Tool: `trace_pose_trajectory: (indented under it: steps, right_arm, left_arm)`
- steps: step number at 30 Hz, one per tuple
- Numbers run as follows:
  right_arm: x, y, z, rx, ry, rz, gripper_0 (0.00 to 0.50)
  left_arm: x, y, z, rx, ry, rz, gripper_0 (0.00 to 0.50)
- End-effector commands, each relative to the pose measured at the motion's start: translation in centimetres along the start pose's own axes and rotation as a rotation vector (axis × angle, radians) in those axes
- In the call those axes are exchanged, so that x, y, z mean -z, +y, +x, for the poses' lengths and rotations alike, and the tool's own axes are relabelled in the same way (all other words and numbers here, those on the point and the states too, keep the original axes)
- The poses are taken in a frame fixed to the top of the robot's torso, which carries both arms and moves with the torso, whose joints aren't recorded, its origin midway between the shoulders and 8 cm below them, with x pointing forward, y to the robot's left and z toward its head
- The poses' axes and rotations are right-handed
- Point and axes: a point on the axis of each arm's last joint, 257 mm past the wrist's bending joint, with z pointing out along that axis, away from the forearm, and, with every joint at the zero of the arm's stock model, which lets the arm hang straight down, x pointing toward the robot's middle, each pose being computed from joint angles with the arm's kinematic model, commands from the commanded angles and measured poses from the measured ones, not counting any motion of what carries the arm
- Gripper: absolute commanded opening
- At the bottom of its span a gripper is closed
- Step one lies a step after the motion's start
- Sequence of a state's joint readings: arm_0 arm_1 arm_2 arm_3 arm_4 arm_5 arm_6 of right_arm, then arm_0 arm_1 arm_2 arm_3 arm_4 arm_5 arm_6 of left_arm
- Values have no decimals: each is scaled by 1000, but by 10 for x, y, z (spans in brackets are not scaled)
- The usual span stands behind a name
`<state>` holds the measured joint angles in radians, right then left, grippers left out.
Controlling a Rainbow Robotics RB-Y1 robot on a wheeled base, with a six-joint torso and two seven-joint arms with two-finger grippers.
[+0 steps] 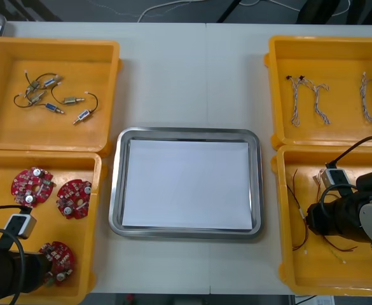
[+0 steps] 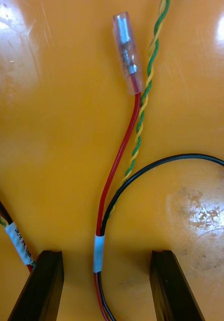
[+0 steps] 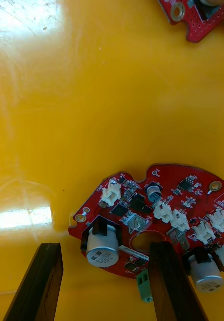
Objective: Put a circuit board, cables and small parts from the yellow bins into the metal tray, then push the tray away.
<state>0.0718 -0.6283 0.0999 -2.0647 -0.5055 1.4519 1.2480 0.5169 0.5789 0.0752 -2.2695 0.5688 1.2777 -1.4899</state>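
My left gripper (image 3: 104, 246) is open, low over a round red circuit board (image 3: 152, 220) in the near left yellow bin (image 1: 1, 171). One finger (image 3: 167, 281) overlaps the board and the other stands beside it on bare bin floor. In the front view that board (image 1: 57, 260) lies at the tip of my left arm (image 1: 7, 273). My right gripper (image 2: 104, 253) is open in the near right yellow bin (image 1: 287, 254), with a red and black cable (image 2: 98, 251) running between its fingers. A green and yellow twisted cable (image 2: 142, 105) lies alongside. The metal tray (image 1: 186, 135), white inside, sits in the middle.
Two more circuit boards (image 1: 32, 186) (image 1: 74, 198) lie farther back in the near left bin. Small metal parts on black cables (image 1: 52, 95) fill the far left bin. Twisted blue and white cables (image 1: 313, 101) lie in the far right bin. My right arm (image 1: 348, 216) covers part of its bin.
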Motion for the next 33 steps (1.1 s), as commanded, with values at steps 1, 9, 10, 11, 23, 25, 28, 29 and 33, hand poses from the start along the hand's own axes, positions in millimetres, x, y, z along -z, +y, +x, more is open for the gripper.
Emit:
trace_pose_trajectory:
  steps: [1, 9, 10, 11, 23, 25, 28, 29, 33]
  right_arm:
    - [-8, 5, 13, -23, 20, -10, 350]
    - [-8, 5, 10, -19, 10, -12, 0]
    - [-8, 4, 10, -18, 9, -9, 0]
    - [-7, 4, 8, -15, 8, -9, 0]
    - [36, -5, -21, 31, -31, 19, 0]
    - [48, -7, -24, 34, -29, 28, 0]
    - [62, -10, -27, 30, -22, 25, 0]
    - [64, -10, -27, 26, -22, 21, 0]
    - [84, -14, -31, 16, -24, -1, 0]
  left_arm:
    - [-2, -3, 2, -92, -2, -4, 499]
    - [-3, 0, 3, -92, 1, -13, 296]
    - [-3, 0, 3, -92, 1, -13, 287]
    - [-3, 0, 2, -93, -1, -14, 275]
    - [-5, 4, 1, -86, 0, -19, 108]
    - [-7, 5, -1, -84, -2, -21, 91]
    - [-8, 7, -3, -86, -4, -26, 87]
    - [-8, 7, -4, -86, -7, -25, 88]
    - [-7, 12, -11, -93, -19, -43, 91]
